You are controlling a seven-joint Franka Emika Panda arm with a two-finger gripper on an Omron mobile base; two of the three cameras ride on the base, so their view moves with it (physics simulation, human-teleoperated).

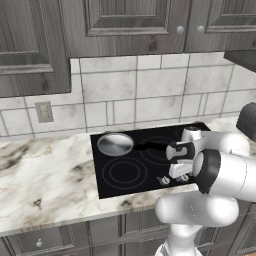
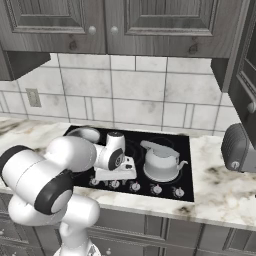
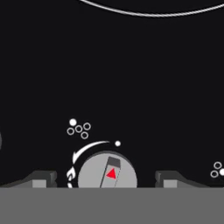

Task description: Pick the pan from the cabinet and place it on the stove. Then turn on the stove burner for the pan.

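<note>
We find no brand or written word anywhere; the nearest thing to a label is the marking printed on the stove (image 1: pixel 125 172) beside a knob (image 3: pixel 107 171): a curved white arrow, a small cluster of circles with one filled in, and a red triangle on the knob's pointer.

The hand view shows this knob close up, sitting between the two dark fingers (image 3: pixel 43 178), which stand apart on either side of it without touching it.

The pan (image 1: pixel 115 144) rests on the back left ring of the stove, its black handle pointing toward the arm; the left base view shows it whole, while the right base view gives us just its rim behind the arm.

The right base view shows one kettle (image 2: pixel 161 161) on the right side of the stove, and a dark toaster (image 2: pixel 235 149) on the marble surface (image 2: pixel 225 192) to the right.

In that view we count five knobs along the stove's front edge.

One wall outlet (image 1: pixel 44 112) sits on the tiled wall.

Above, the cabinet (image 2: pixel 115 25) has both doors closed, with two round knobs side by side.
</note>
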